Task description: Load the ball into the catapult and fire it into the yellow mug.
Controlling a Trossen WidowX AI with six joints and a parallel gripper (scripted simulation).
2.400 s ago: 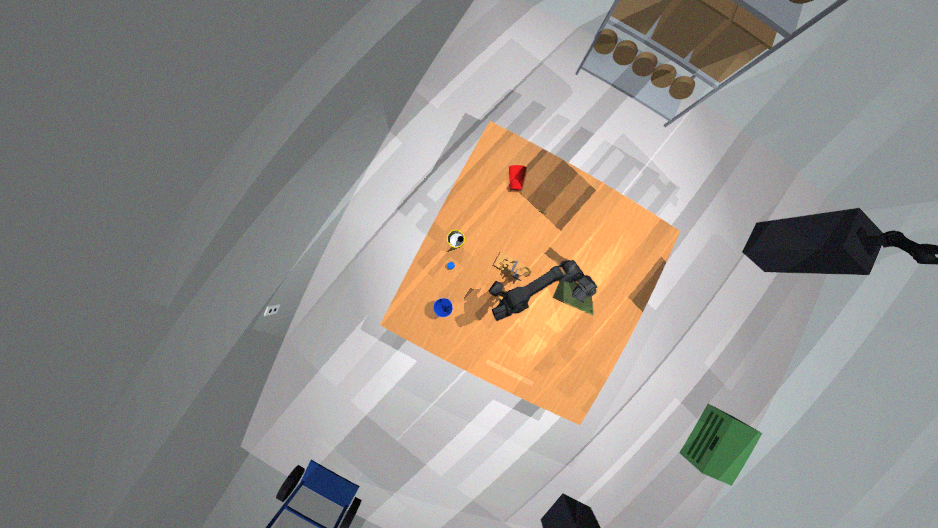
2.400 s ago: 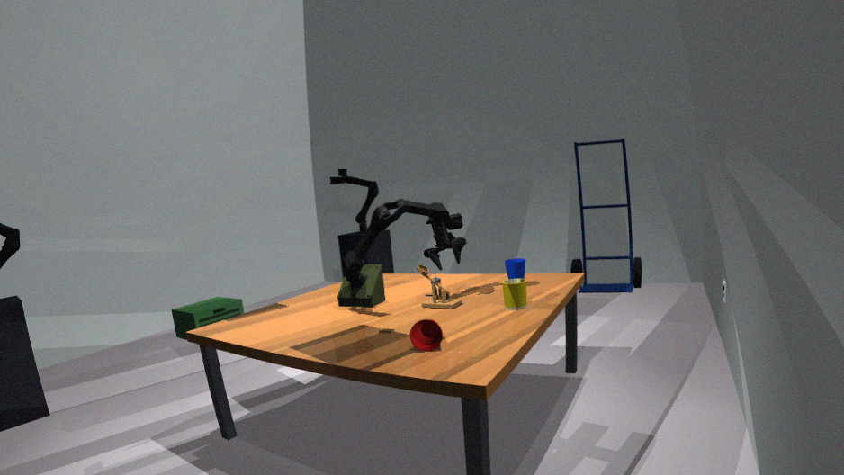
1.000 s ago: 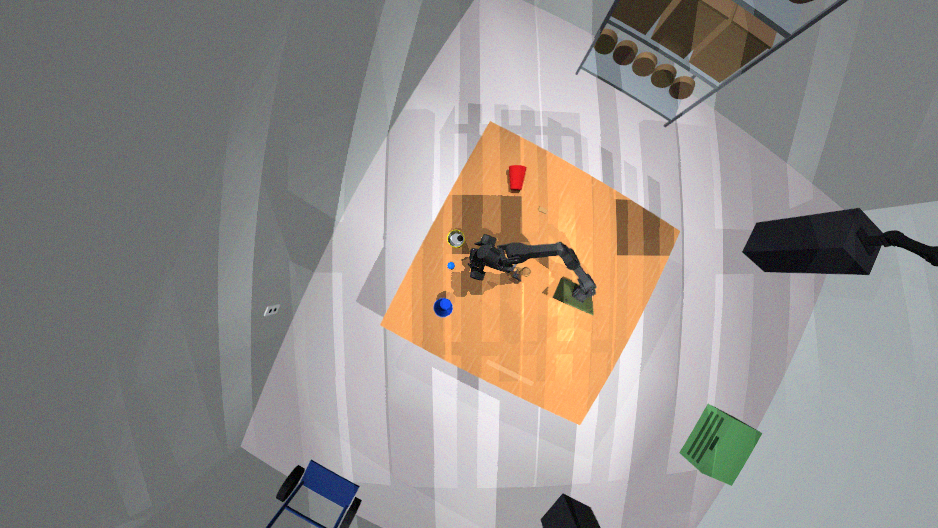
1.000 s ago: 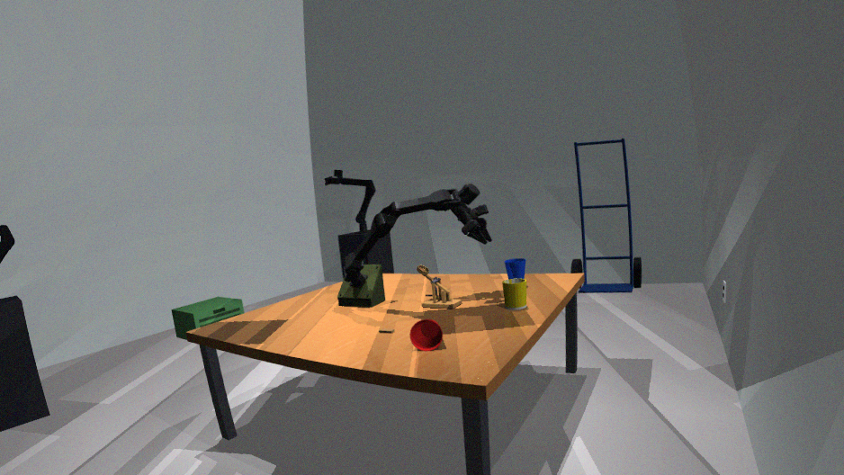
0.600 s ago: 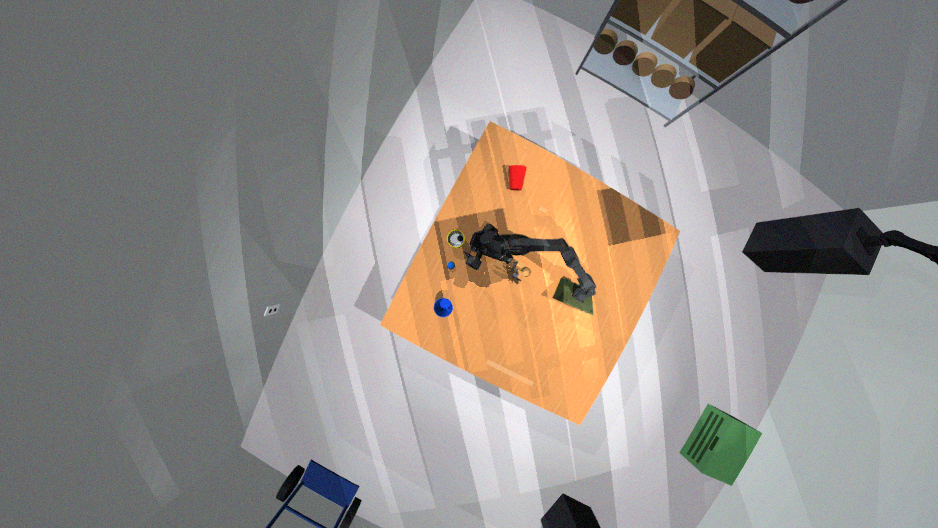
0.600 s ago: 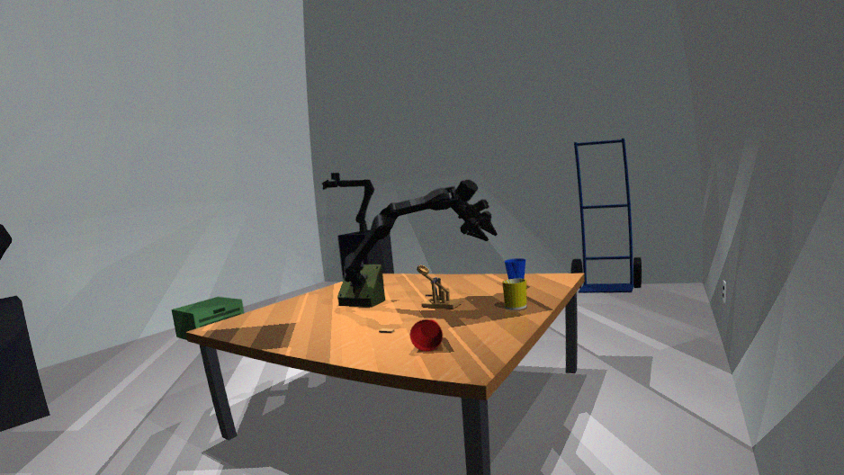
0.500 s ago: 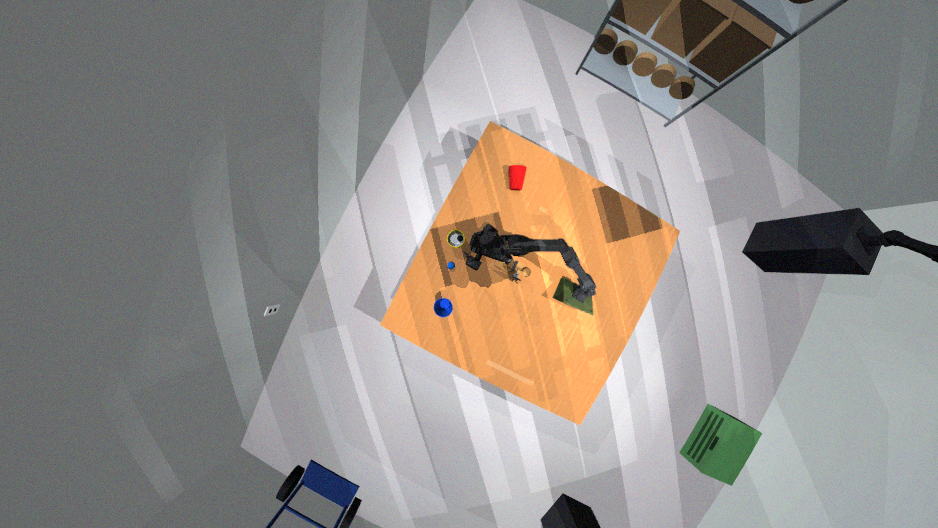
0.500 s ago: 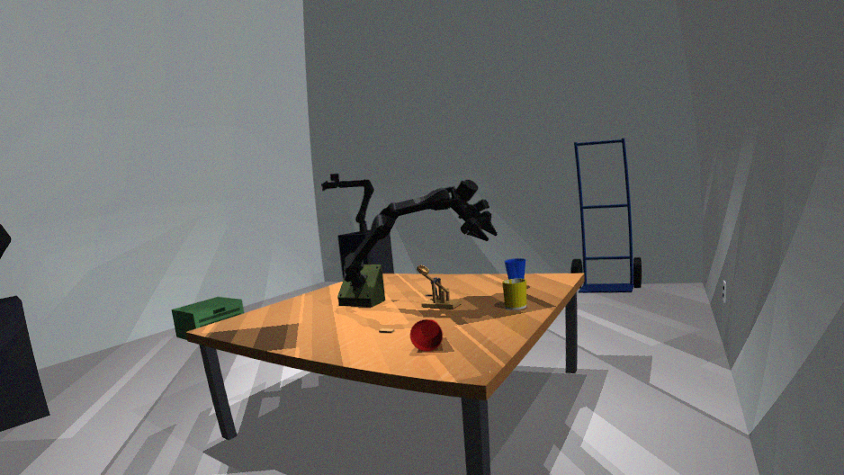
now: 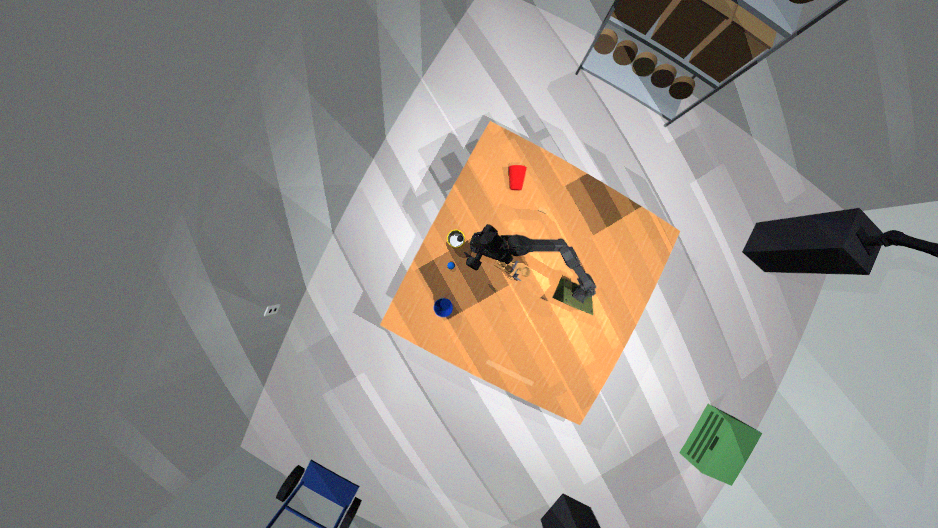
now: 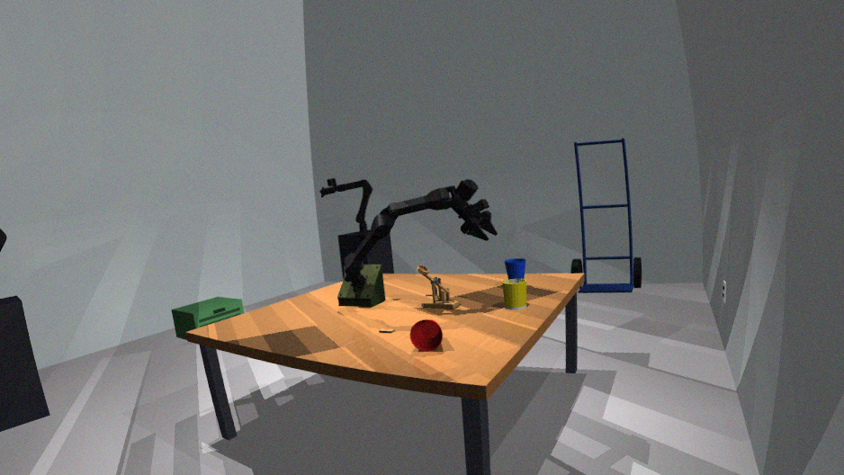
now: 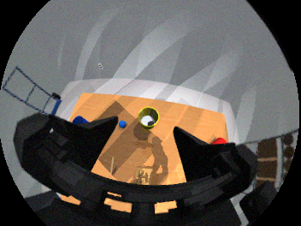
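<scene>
The yellow mug [image 9: 455, 238] [image 10: 514, 293] [image 11: 149, 116] stands upright near the table's edge. A small blue ball [image 9: 450, 265] [image 11: 122, 125] lies on the table beside it; in the exterior view I cannot see the ball. The small wooden catapult [image 9: 515, 270] [image 10: 442, 292] [image 11: 144, 176] stands between the mug and the arm's base [image 9: 577, 295] [image 10: 361, 286]. My gripper [image 9: 471, 252] [image 10: 480, 227] [image 11: 146, 123] is open and empty. It hangs high above the table, between the catapult and the mug, tilted down towards the mug.
A blue cup [image 9: 443, 307] [image 10: 515, 268] [image 11: 80, 119] stands beyond the ball near the table's edge. A red cup [image 9: 517, 177] [image 10: 426, 335] [image 11: 219, 140] lies on its side on the wooden table [image 9: 525, 354] [image 10: 330, 330]. A blue hand truck [image 10: 603, 215] and a green box [image 10: 206, 312] stand on the floor.
</scene>
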